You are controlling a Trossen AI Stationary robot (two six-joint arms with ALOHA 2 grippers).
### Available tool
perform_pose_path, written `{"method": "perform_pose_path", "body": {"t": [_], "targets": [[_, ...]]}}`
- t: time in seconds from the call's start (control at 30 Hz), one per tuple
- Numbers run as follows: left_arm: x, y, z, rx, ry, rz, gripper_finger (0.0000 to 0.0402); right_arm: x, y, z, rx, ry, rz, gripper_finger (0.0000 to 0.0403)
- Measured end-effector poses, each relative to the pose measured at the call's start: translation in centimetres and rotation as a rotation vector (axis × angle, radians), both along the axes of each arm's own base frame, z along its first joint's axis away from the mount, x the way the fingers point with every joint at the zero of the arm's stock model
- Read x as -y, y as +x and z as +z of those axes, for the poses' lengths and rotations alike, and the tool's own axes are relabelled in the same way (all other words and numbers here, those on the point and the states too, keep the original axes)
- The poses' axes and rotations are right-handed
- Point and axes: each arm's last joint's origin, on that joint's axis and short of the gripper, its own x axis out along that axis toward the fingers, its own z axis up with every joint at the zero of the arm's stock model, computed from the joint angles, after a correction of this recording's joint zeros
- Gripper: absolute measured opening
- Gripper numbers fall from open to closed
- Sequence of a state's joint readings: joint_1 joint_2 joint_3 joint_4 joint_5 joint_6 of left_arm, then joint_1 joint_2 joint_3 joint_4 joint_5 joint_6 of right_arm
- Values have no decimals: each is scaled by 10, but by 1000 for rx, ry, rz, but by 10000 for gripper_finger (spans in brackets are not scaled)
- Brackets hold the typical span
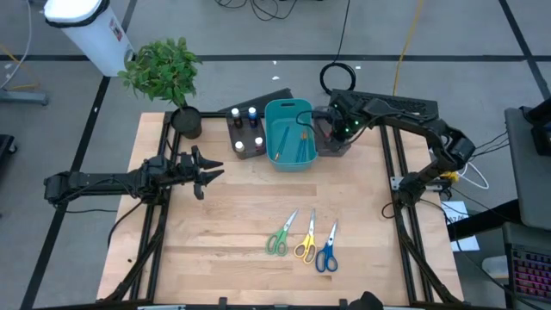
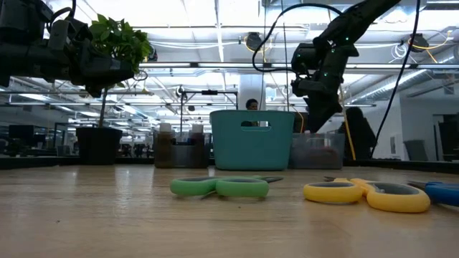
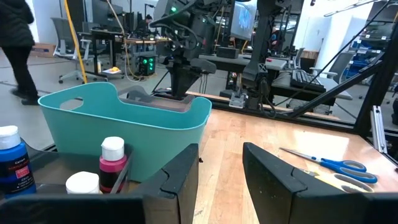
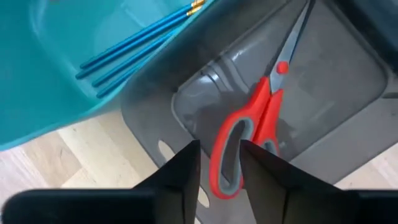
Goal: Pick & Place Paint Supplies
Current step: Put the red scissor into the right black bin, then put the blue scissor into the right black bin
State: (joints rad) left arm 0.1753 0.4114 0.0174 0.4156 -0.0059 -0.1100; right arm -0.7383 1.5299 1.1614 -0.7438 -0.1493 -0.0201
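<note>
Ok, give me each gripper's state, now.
Left gripper: open, empty, above the table.
Right gripper: open over the grey bin, red scissors lying inside.

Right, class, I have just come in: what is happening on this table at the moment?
A two-armed robot is sorting paint supplies into bins at the back of the table. The right hand hangs over the dark grey bin, with the red scissors lying inside it, handle loop between the parted fingers. Brushes lie in the teal bin. The green scissors, yellow scissors and blue scissors are on the table, not yet put away. The left hand waits at the left side.
</note>
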Motion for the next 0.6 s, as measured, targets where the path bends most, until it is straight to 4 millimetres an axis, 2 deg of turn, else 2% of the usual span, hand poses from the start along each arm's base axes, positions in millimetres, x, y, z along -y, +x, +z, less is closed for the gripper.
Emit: {"method": "perform_pose_path", "body": {"t": [0.2,0.33,0.47,0.6], "targets": [[0,0,0,0,0,0,131,-1,0,2,10,0,3,124],[0,0,0,0,0,0,131,-10,-1,13,43,-18,16,120],[0,0,0,0,0,0,131,-34,0,36,144,-31,120,111],[0,0,0,0,-1,0,131,-72,0,57,256,-52,242,103]]}}
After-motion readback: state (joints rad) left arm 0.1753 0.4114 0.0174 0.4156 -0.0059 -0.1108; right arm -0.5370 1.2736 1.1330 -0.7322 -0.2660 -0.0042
